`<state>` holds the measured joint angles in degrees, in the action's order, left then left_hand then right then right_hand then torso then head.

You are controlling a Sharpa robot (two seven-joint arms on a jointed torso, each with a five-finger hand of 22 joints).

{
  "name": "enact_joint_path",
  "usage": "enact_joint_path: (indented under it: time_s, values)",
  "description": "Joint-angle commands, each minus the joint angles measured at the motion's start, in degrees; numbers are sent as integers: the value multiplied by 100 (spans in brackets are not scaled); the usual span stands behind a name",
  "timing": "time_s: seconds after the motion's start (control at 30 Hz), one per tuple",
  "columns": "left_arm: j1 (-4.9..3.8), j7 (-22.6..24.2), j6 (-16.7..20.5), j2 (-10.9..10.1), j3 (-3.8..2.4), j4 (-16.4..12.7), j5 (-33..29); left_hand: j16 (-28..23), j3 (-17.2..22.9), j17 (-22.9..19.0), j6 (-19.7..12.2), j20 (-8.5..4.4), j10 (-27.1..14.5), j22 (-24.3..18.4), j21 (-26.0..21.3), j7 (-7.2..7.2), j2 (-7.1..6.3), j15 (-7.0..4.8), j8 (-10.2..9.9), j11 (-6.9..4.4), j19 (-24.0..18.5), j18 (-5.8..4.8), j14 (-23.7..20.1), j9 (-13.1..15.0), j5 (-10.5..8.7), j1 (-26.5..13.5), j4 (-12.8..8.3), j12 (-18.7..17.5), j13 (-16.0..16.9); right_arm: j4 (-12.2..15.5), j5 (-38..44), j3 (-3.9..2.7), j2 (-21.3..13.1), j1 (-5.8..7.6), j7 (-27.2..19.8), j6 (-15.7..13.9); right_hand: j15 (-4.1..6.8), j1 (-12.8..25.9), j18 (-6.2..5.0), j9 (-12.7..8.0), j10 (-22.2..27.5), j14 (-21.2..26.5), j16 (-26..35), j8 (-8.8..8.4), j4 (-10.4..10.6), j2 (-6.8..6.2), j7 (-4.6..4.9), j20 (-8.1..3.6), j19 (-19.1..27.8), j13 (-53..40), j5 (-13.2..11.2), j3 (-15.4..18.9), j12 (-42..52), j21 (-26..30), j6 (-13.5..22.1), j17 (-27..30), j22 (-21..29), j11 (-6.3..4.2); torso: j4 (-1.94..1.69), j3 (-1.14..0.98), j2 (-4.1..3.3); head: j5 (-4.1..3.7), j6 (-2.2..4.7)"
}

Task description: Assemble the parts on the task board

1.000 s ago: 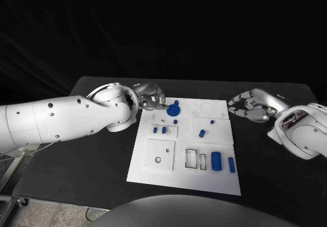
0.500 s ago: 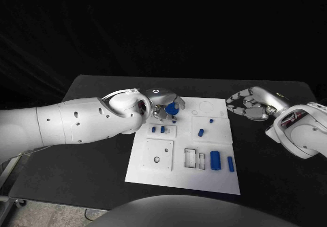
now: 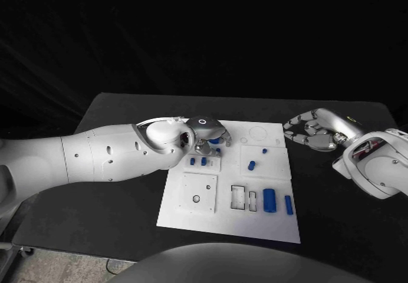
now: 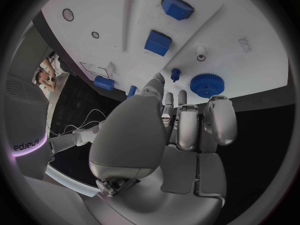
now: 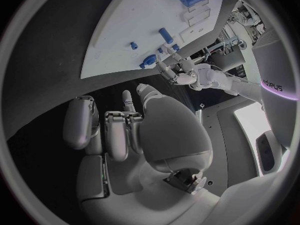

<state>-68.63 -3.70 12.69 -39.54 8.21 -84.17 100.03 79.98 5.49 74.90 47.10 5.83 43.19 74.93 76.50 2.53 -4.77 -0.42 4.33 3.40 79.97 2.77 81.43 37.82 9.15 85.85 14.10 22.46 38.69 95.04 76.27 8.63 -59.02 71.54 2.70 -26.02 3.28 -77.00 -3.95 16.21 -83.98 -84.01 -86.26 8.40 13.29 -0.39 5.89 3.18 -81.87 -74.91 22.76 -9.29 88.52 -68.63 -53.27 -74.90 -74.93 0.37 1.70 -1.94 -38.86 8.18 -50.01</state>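
Where the head view looks down on the black tabletop (image 3: 111, 206), the white rectangular task board (image 3: 223, 219) is seen lying at its middle. The left robot hand (image 3: 209, 131) is placed over the board's far left corner, a round blue toothed gear (image 3: 219, 140) partly hidden beneath it. Small blue pegs (image 3: 198, 160) are recorded just below, a short blue cylinder (image 3: 252, 166) near the board's centre, and a larger blue cylinder (image 3: 270, 200) beside a slim blue bar (image 3: 288, 204) toward the near right. The right robot hand (image 3: 313, 131) is held off the board's far right edge, fingers curled, nothing grasped.

In the left wrist view, the left robot hand (image 4: 181, 130) is shown with fingers apart and empty, the blue gear (image 4: 207, 85) lying on the board just beyond the fingertips.

In the right wrist view, the right robot hand (image 5: 131, 135) is shown with fingers drawn in, clenched on nothing.
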Motion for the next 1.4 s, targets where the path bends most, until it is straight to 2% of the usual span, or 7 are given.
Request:
enact_joint_path:
  time_s: [0.03,0.33,0.63,0.97,1.23,1.4]
  values:
    - [27,-8,-174,37,-4,16,264,32,27,181,63,-10,69,1064,8,-13,13,-32,18,-4,21,58,-2,-37,24,-53,-26,69,22,-5,-9,-1,-4,-5,-50,43,-28,31,-64,-5,-396,-499,9,-11,31,-23,2,4,13,-1334,21,-12,-40,22,-37,-1218,-808,36,-1,-1,2,1,1]
    - [84,-25,-216,99,-6,72,297,26,60,155,150,-17,130,1061,-1,0,39,-42,29,-17,18,60,-13,-100,89,-55,-27,157,56,-3,-14,-1,-15,-7,-30,96,-28,31,-67,-8,-372,-497,19,-16,31,-25,4,4,19,-1313,30,-17,-63,37,-31,-1210,-804,36,5,2,-2,1,1]
    - [116,3,-120,156,-12,143,291,30,220,128,305,-43,284,1070,22,-14,112,-85,34,-73,41,55,-12,-219,273,22,-38,165,-35,2,-15,-1,-30,-8,-4,150,-29,28,-70,-10,-354,-493,32,-20,31,-25,5,5,24,-1297,36,-23,-80,50,-28,-1200,-801,37,0,2,-3,0,1]
    - [125,-132,-156,167,-22,204,203,25,425,78,327,-53,307,1069,16,-12,49,-78,-41,-51,45,54,-24,-404,444,48,-52,-76,-326,-3,-14,-1,-33,-9,40,229,-30,14,-76,-14,-331,-486,55,-27,22,-27,6,6,35,-1276,53,-41,-103,81,-24,-1183,-793,38,3,1,1,-2,1]
    - [130,-290,-79,167,-44,253,7,35,548,61,267,-31,317,1082,55,37,-31,-32,-68,33,76,43,-25,-530,645,16,-75,-178,-459,-11,-14,-1,-34,-14,69,269,-31,9,-78,-15,-322,-485,60,-28,18,-29,7,7,38,-1268,60,-47,-111,92,-24,-1179,-791,39,10,5,1,-12,1]
    - [130,-301,-121,160,-49,256,-53,16,601,24,229,-21,284,1072,26,41,-64,-23,-74,42,55,50,-48,-577,676,20,-98,-221,-501,-18,-13,-1,-37,-18,80,282,-31,9,-78,-15,-322,-485,60,-28,18,-29,7,7,38,-1268,60,-47,-111,92,-24,-1179,-791,39,5,1,4,-15,1]
